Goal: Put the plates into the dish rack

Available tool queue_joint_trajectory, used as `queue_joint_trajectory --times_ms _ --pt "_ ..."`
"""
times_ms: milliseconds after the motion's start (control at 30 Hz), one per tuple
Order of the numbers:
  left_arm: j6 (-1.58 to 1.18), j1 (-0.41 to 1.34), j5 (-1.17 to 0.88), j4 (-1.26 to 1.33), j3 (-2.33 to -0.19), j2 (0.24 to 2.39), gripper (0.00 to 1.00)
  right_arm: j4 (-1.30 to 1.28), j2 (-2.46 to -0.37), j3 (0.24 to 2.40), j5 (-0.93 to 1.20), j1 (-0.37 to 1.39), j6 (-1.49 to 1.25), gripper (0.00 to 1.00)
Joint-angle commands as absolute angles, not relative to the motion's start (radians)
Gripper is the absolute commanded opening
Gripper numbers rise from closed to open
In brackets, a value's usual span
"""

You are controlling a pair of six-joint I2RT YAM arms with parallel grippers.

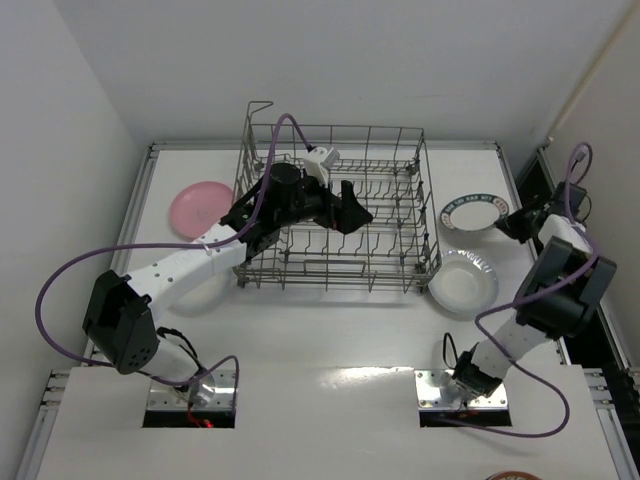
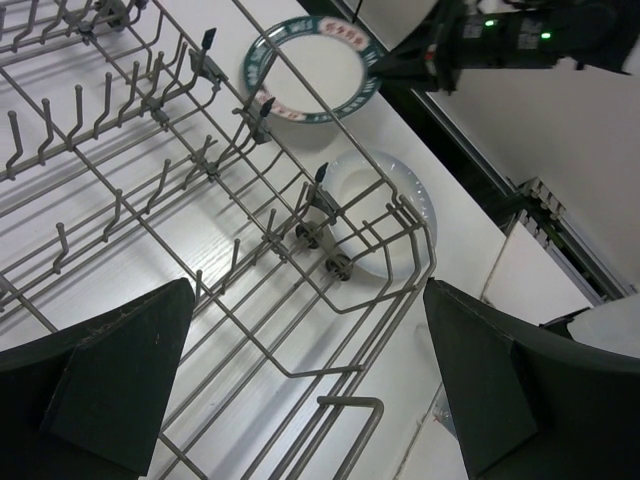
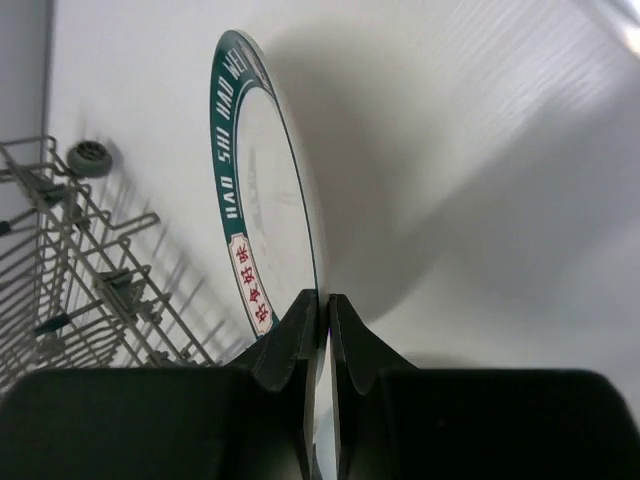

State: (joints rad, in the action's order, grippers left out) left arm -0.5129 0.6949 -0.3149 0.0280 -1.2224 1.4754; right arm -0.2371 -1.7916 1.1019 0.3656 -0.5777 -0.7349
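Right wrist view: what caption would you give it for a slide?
Right gripper pinches the rim of the teal-rimmed plate beside the dish rack.

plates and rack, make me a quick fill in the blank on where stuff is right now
1. The patterned plate is pinched by the fingers of the ____ arm.
2. In the top view the pink plate lies ____ of the rack.
3. The left fingers, at the rack, are ____.
Missing: right; left; open

Pink plate [image 1: 200, 209], white plate [image 1: 463, 282] (patterned plate [image 1: 474, 212] too) flank dish rack [image 1: 330, 268].
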Motion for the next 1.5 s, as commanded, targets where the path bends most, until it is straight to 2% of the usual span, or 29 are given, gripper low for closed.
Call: queue_joint_trajectory --times_ms 0,133,400,667,867,1167,1300,1467 --pt "-0.497 0.696 -0.290 0.043 -1.264 1.463 1.00 -0.183 -1.608 1.065 0.247 -0.589 -0.759 0.00" --pt "-0.497 0.696 -0.281 0.032 -1.264 1.454 1.00 -0.172 -1.361 0.976 0.155 -0.580 -0.769 0.00" --pt "-0.497 0.696 -0.272 0.023 -1.264 1.454 1.00 -0.229 -1.039 0.939 0.064 -0.528 -0.695 0.00" --pt "-0.506 0.696 -0.272 0.023 -1.264 1.454 1.00 -0.251 -0.934 0.994 0.118 -0.368 -0.542 0.00" --pt "-0.515 0.696 -0.281 0.023 -1.264 1.454 1.00 -0.311 -0.953 1.014 0.046 -0.158 -0.385 0.00" --pt "-0.525 0.696 -0.290 0.032 -1.264 1.454 1.00 -0.393 -1.098 1.072 -0.420 0.220 -0.376 0.00" --pt "-0.525 0.696 -0.290 0.032 -1.264 1.454 1.00 -0.439 -1.137 1.098 -0.667 0.305 -0.417 0.00" --pt "-0.525 0.696 -0.301 0.032 -1.264 1.454 1.00 -0.477 -1.192 1.152 -0.774 0.343 -0.439 0.00"
